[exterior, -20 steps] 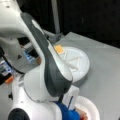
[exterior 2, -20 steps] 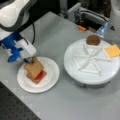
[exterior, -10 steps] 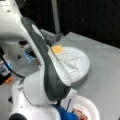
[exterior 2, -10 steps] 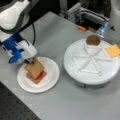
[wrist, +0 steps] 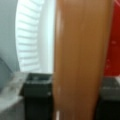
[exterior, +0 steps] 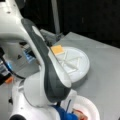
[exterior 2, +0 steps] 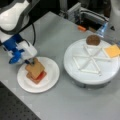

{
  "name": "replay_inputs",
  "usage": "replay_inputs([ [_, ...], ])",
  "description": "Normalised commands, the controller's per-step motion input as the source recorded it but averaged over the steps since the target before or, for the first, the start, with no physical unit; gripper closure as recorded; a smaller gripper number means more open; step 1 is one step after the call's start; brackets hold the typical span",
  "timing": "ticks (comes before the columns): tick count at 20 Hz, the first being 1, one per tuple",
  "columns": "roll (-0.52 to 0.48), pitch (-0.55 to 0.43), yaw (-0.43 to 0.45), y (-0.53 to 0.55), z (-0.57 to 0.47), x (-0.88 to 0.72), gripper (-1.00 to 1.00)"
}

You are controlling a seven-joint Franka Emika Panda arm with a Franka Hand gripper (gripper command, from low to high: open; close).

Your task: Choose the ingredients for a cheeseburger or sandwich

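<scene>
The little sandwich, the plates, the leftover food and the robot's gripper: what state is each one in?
sandwich: stacked on the paper plate, red layer showing, top toast tilted.
top toast: clamped between the gripper's two pads.
gripper: shut on the top toast, at the stack.
paper plate: flat, holding the sandwich.
divided tray: mostly bare.
brown patty: unused, on tray.
yellow cheese: unused, at tray edge.

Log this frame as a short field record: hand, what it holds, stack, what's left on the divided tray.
hand: at the paper plate on a front view's left, hand at the stack's top edge
held: top toast square, seen edge-on between the fingers in the wrist view, tilted on the stack
stack: sandwich on the paper plate, red layer showing under the toast
tray: divided white tray holds a dark brown disc and a yellow square in separate compartments
</scene>
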Motion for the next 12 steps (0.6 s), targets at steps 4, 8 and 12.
replay_inputs([
  [4,0.060,-0.074,0.120,-0.01,-0.01,0.05,1.00],
  [8,0.059,-0.070,0.101,0.01,0.01,0.06,1.00],
  [12,0.050,-0.071,0.084,0.03,0.02,0.08,1.00],
])
